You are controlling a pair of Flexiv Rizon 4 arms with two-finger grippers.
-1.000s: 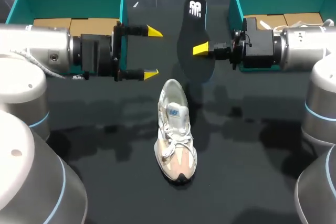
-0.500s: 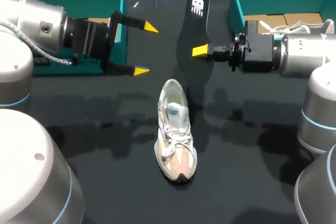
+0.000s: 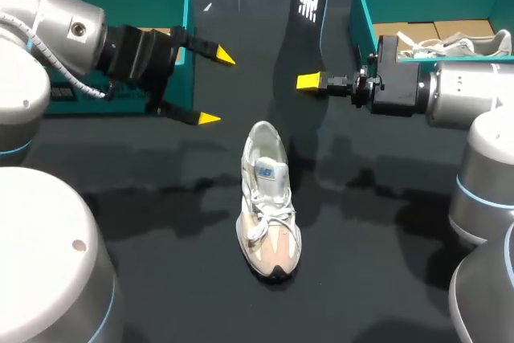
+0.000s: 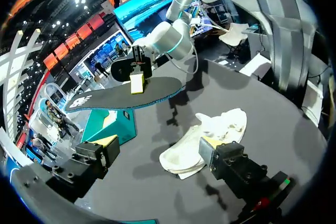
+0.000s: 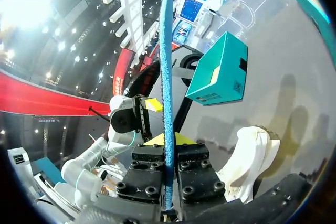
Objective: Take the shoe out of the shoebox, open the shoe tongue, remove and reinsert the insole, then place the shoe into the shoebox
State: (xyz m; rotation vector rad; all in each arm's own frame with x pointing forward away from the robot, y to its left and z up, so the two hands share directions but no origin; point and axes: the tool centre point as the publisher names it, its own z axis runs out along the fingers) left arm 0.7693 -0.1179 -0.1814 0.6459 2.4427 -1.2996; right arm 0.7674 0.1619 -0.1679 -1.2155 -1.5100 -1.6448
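Insole [image 3: 301,46] pinched edge-on in right pincer [image 3: 309,81]; left pincer [image 3: 217,87] spread wide; shoe [image 3: 269,198] on worktop [image 3: 385,222], apparently below both pincers.

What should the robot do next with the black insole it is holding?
Probably the right gripper, shut on the insole, should lower it toward the opening of the shoe. The insole is held above the table, and the shoe stands close by with its opening up. The open left gripper could steady the shoe.
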